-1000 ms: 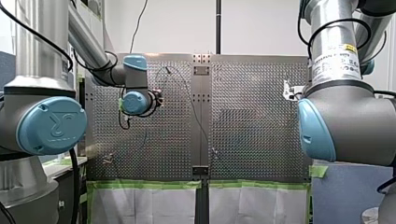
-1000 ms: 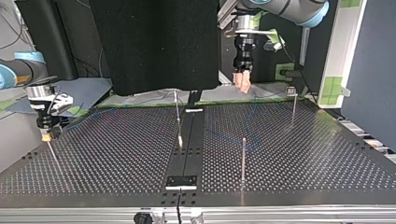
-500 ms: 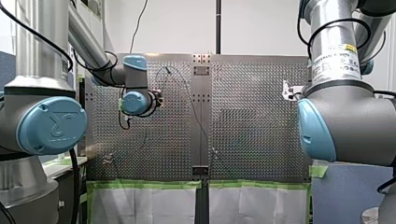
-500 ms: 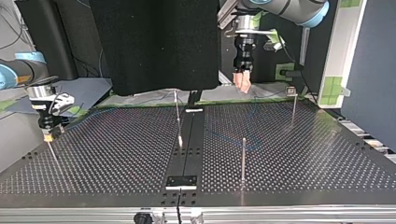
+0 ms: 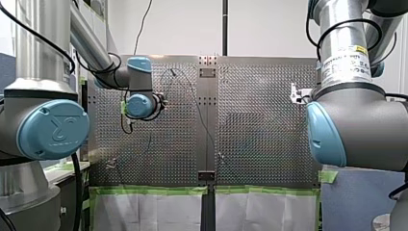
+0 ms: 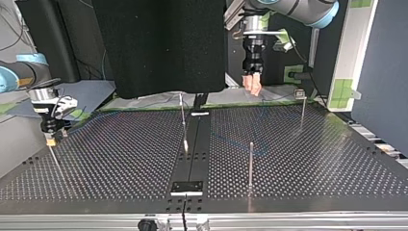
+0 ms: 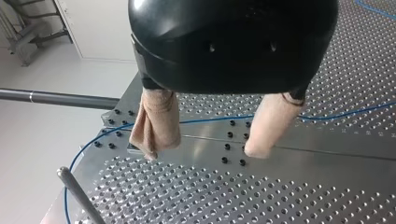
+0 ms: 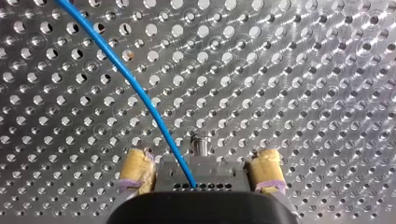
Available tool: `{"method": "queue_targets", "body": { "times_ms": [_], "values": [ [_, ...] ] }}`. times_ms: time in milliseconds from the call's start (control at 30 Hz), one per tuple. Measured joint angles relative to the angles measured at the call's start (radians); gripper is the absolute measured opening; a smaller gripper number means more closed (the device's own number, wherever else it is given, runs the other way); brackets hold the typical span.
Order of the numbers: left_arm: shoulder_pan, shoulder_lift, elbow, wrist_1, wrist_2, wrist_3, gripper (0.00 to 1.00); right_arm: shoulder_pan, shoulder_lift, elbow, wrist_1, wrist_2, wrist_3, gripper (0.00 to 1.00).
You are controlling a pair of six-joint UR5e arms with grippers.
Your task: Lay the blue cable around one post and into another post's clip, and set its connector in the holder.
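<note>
Our right gripper (image 8: 200, 158) clamps the connector (image 8: 201, 176) between its yellow pads (image 8: 135, 169); the blue cable (image 8: 135, 88) leaves it toward eleven o'clock over the perforated table (image 8: 303, 84). Our left gripper (image 7: 205, 149) hangs released, beige pads (image 7: 156, 123) apart, cable crossing below

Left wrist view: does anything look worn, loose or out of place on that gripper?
One beige pad of the left gripper looks creased and folded at its tip, unlike the smoother other pad. Otherwise nothing stands out.

Bright, even light — soft glare on the perforated table (image 5: 260, 120), top view dimmer, slightly blurred.
</note>
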Motion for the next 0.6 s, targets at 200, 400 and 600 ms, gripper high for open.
{"method": "queue_targets", "body": {
  "times_ms": [200,400,600],
  "values": [
    [0.000,-0.001,-0.002,-0.002,-0.014,-0.005,1.00,0.001,0.000,0.000,0.002,0.000,0.000,1.00],
    [0.001,-0.021,-0.011,0.003,-0.027,-0.009,1.00,0.001,0.000,0.000,0.001,0.000,0.000,1.00],
    [0.001,-0.064,-0.013,0.010,-0.024,-0.009,1.00,0.003,0.000,0.000,-0.002,-0.004,0.000,1.00]
  ]
}}
